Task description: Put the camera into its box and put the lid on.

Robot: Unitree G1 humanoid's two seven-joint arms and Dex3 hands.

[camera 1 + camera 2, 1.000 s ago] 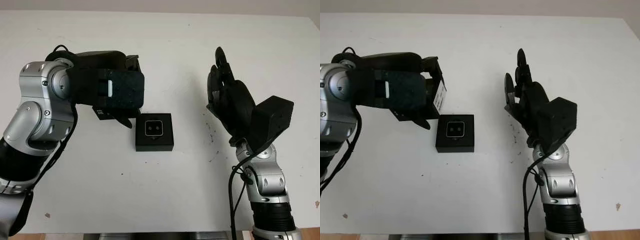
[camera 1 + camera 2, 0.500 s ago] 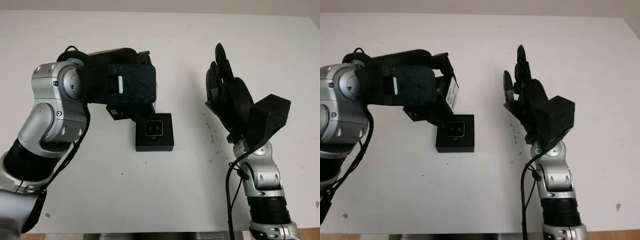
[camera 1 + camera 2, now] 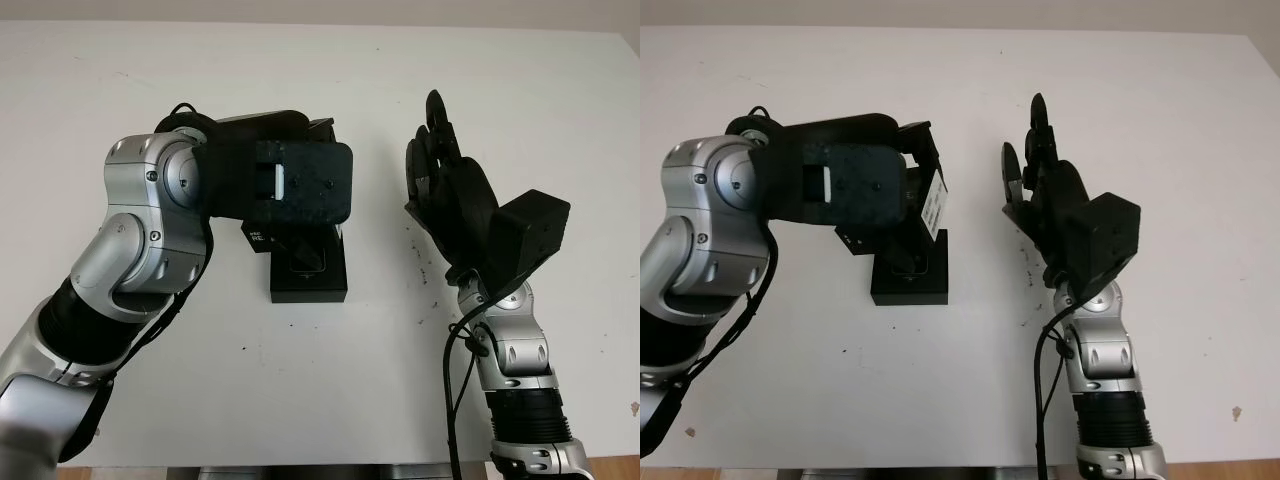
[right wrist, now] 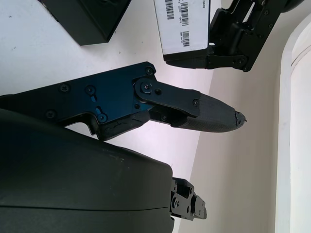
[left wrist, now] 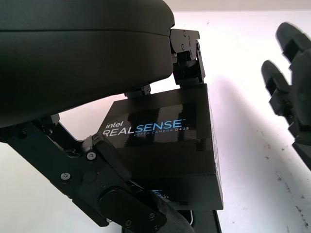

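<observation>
A black box sits open on the white table, near the middle. My left hand hovers right over it, shut on the black lid, which reads "RealSense" on top and carries a white barcode label on its side. The lid is tilted above the box and apart from it. Hand and lid hide the camera inside the box. My right hand is raised open to the right of the box, palm toward it, holding nothing. From the right wrist, the box corner and the labelled lid show beyond a finger.
Small dark specks mark the table between the box and the right arm. Bare white tabletop stretches behind, in front and to both sides.
My left hand has carried the lid to the right, from beside the box to over it, covering the camera that showed earlier. The right hand has barely shifted.
</observation>
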